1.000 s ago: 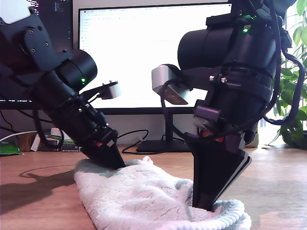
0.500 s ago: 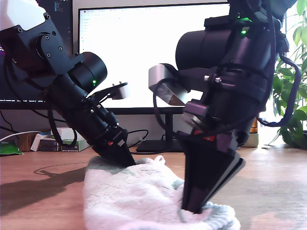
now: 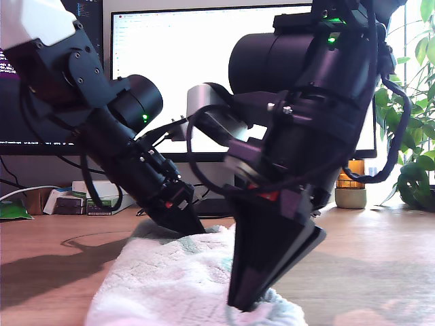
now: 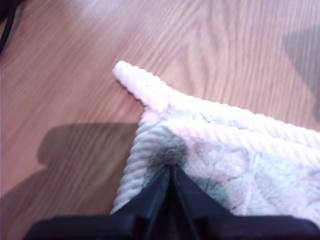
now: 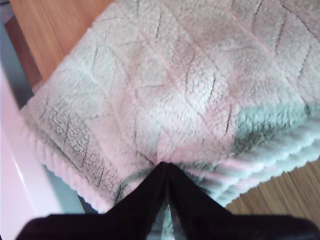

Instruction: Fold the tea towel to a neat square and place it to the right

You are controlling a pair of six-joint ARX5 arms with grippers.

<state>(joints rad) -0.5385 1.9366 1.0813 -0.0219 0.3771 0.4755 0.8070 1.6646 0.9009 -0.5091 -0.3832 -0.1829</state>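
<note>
Your first claw (image 4: 171,170) is clamped on the tea towel (image 3: 170,278) at its ribbed hem corner. Your second claw (image 5: 165,167) pinches a folded hem edge. Bare counter (image 4: 200,45) lies beyond.

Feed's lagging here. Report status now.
My first gripper shut on the tea towel at its hem. My second gripper shut on it too. Nothing in the way on the table.

Tea towel (image 3: 170,278): fluffy off-white to pale pink terry with faint grey-green patches, thick ribbed rolled hem. Lies bunched and folded over in layers on the wooden bench (image 3: 54,272). Small corner loop (image 4: 131,80) sticks out flat onto the bench.
</note>
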